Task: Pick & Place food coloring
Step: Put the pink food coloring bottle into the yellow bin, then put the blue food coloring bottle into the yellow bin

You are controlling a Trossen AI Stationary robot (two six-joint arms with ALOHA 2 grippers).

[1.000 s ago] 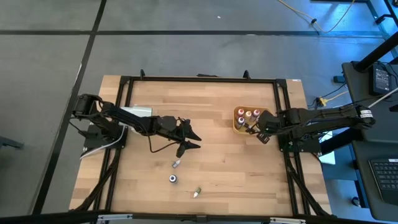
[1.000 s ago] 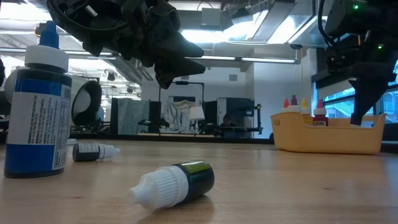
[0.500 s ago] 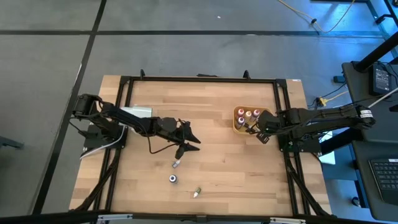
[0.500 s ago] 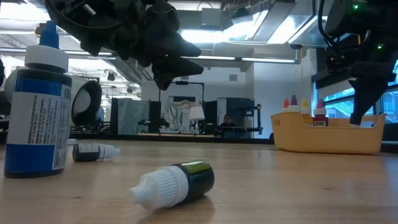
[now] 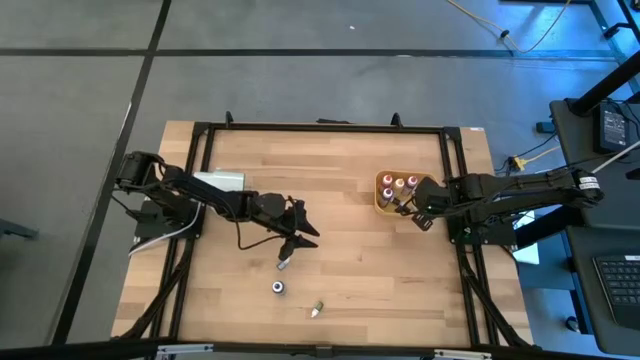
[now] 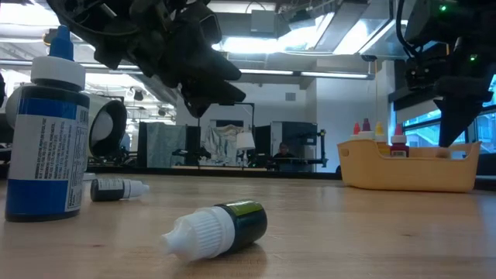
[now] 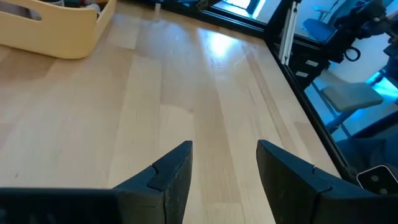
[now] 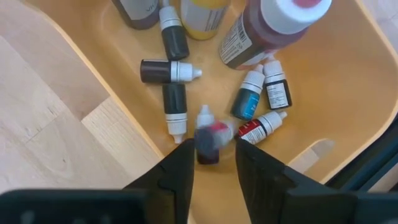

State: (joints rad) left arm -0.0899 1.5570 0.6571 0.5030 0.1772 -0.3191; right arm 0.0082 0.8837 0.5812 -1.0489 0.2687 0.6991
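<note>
1. The pale wooden table [image 5: 340,190] is lying under bright workshop lights, with benches and machines showing in the room beyond it.

2. The left gripper [image 5: 300,232] is hovering with its fingers spread and nothing between them, well above the table and off to the side of a small bottle lying on its side [image 5: 283,263]; two more are waiting nearer the table's front edge, one standing [image 5: 277,288] and one tipped over [image 5: 316,310].

3. The right gripper [image 8: 211,155] is hanging over the tan tray [image 5: 380,203], its jaws parted around a red-bodied bottle [image 8: 208,142] without clearly pressing it; several other small bottles are lying in the tray.

4. That red bottle is looking likely to slip or drop askew if the fingers are not really gripping it.

5. On the left, a slightly off descent is risking a nudge that sends the lying bottle rolling away, since it is round and resting free.
</note>
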